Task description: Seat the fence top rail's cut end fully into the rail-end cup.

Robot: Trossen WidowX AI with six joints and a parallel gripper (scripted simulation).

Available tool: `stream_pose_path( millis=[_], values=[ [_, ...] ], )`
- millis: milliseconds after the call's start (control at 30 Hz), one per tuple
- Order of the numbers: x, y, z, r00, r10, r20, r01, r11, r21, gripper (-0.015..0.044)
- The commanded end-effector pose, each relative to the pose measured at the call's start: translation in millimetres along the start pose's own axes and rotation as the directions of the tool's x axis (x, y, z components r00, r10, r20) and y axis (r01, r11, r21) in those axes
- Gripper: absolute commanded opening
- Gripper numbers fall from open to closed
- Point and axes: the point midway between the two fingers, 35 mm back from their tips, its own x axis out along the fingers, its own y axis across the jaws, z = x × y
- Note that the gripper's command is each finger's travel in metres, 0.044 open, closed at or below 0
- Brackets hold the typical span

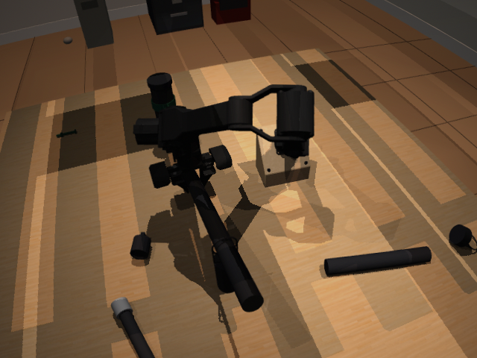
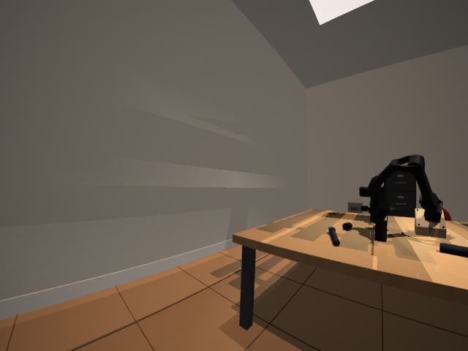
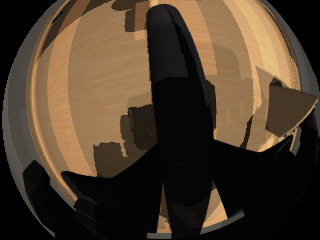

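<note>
The black rail [image 1: 235, 265] [image 3: 169, 57] slants from the gripper to the front, through the loop cap on the short post [image 1: 222, 274]. My gripper [image 1: 195, 185] [image 3: 182, 143] is shut on the rail near its far end, with one finger on each side. The big post [image 1: 161, 92] stands behind the gripper, with its black post cap [image 1: 159, 77] on top. A green band [image 1: 163, 105] shows on it below the cap. The rail-end cup and the rail's far end are hidden behind the arm and gripper; whether they touch cannot be seen.
The arm's pale base block [image 1: 269, 175] [image 2: 430, 229] stands right of the gripper. A black tube [image 1: 377, 261] lies at the right, near another loop cap [image 1: 460, 236]. A small black cup [image 1: 141, 246], a grey-capped tube [image 1: 136, 333] and a green bolt [image 1: 66, 133] lie at the left.
</note>
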Motion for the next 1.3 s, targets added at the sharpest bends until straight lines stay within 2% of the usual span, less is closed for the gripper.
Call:
stream_pose_path(
  millis=[0,267,1267],
  values=[
    [-15.9,4.7,4.5,0.998,0.013,0.055,-0.012,1.0,-0.01,0.0],
    [-68.3,4.5,16.8,0.967,0.009,0.256,-0.005,1.0,-0.016,0.0],
    [-67.3,4.2,15.0,0.972,0.006,0.236,-0.003,1.0,-0.012,0.0]
  ],
)
